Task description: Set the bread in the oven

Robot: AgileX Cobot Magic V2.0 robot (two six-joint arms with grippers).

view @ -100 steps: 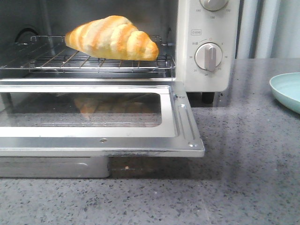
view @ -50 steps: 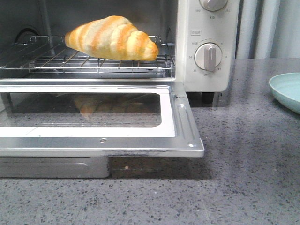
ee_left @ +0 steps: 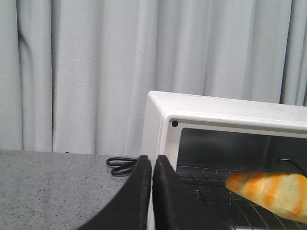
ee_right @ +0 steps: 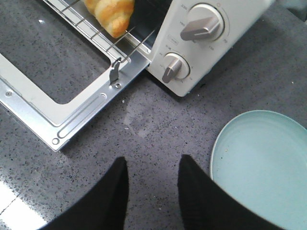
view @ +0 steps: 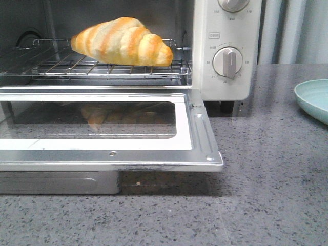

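**Already on the rack: bread lies inside, both arms clear of it**

Nearest to you, the oven (view: 225,51) has its glass door (view: 107,128) dropped flat toward the robot, forming a shelf in front of the cavity. It probably stays down because the task only asks for the bread to go in; nothing shows whether closing it is wanted, so judge that yourself.

Beside the oven's control panel, on the counter (view: 266,169), your right gripper (ee_right: 152,172) hovers with its jaws apart and nothing between them. It sits just in front of the dials (ee_right: 201,24), near the pale green plate (ee_right: 261,163), which is bare. That reads as an arm pulled clear after the placement, well away from the door.

Further in, the bread (view: 122,41) rests on the wire rack (view: 102,66) inside the oven, toward the dial side of the cavity and close to the rack's front edge. Its long axis runs across the oven, roughly parallel to the door opening. One tapered end points toward the dial panel and dips slightly; the other points toward the far side wall. It sits flat side down, so it looks stable.

Farthest off, at the oven's outer wall opposite the dials, your left gripper (ee_left: 151,165) has its fingers pressed together on nothing. A black cable (ee_left: 120,166) lies on the counter just behind it, with curtains (ee_left: 96,72) beyond.
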